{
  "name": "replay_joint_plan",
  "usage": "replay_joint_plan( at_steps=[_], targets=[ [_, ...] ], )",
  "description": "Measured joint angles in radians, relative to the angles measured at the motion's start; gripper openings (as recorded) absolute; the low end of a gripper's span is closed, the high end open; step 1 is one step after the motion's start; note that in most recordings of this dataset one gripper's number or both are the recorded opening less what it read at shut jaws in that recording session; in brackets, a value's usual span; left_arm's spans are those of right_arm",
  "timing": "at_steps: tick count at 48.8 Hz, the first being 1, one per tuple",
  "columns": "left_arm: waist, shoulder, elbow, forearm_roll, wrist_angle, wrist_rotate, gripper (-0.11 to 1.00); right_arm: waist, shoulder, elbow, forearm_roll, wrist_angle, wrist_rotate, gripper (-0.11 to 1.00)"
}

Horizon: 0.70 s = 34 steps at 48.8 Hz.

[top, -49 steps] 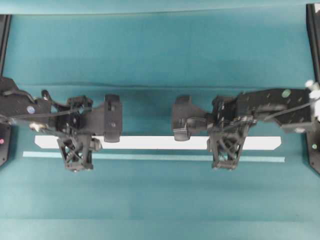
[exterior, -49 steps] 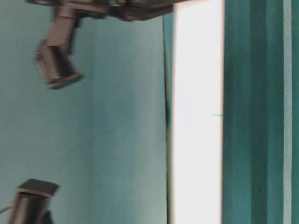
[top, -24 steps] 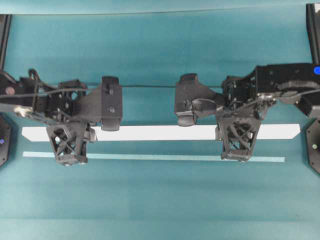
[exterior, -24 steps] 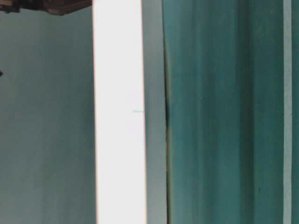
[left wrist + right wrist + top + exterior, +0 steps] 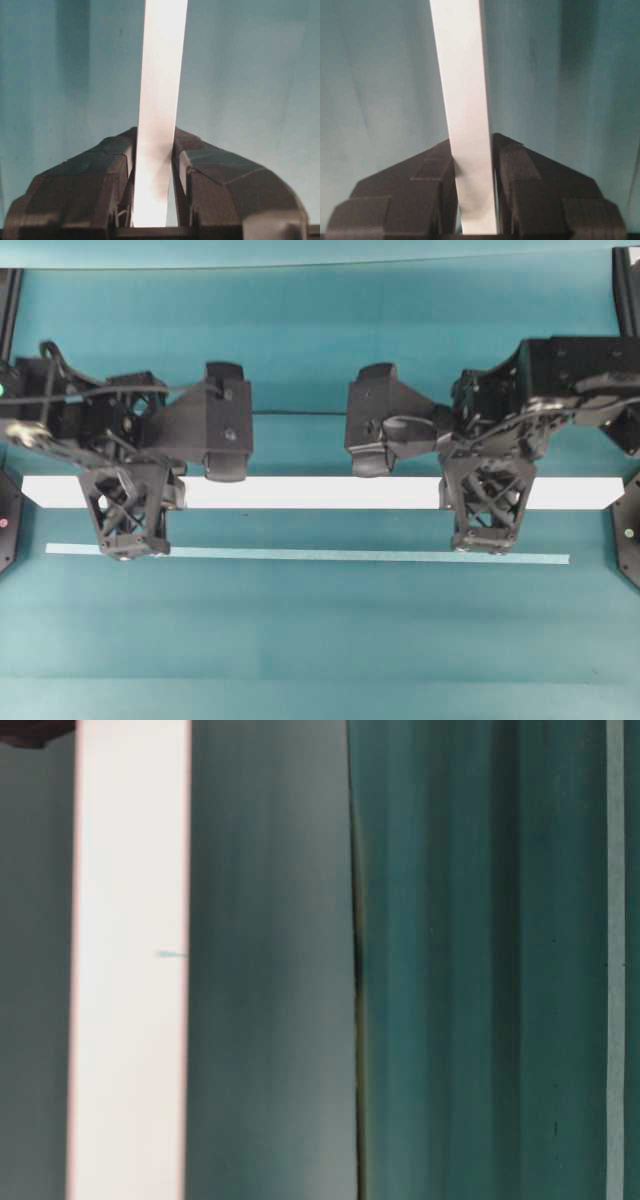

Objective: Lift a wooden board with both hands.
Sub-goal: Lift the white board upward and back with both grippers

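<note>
The wooden board [image 5: 330, 492] is a long white bar held level above the teal table, spanning almost the whole overhead view. My left gripper [image 5: 135, 492] is shut on it near its left end, and my right gripper [image 5: 485, 492] is shut on it near its right end. In the left wrist view the board [image 5: 160, 100] runs up between the black fingers [image 5: 100, 170], pinched on both sides. The right wrist view shows the board [image 5: 465, 100] clamped the same way by the right gripper [image 5: 472, 145]. In the sideways table-level view the board [image 5: 130, 960] stands off the surface.
A thin pale teal strip of tape [image 5: 300, 554] lies on the table just in front of the board, also visible as a strip [image 5: 615, 960] at the table-level view's right edge. Black frame posts stand at the far left [image 5: 8, 300] and far right [image 5: 628, 300].
Both arms have risen with the board in their grip. The board looks longer and higher in the overhead view and has shifted away from the table in the table-level view.
</note>
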Motion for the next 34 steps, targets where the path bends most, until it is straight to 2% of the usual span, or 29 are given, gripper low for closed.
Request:
replay_joint_plan(
  at_steps=[15, 22, 34],
  targets=[
    [0.002, 0.0, -0.12, -0.002, 0.1, 0.0, 0.17, -0.005, 0.008, -0.15, 0.0, 0.143, 0.017, 0.21],
    [0.002, 0.005, -0.178, -0.002, 0.156, 0.0, 0.17, -0.005, 0.009, -0.198, -0.002, 0.166, 0.046, 0.21],
    [0.0, 0.032, -0.299, -0.002, 0.249, 0.003, 0.17, -0.008, 0.002, -0.27, -0.005, 0.202, 0.051, 0.21]
  ],
)
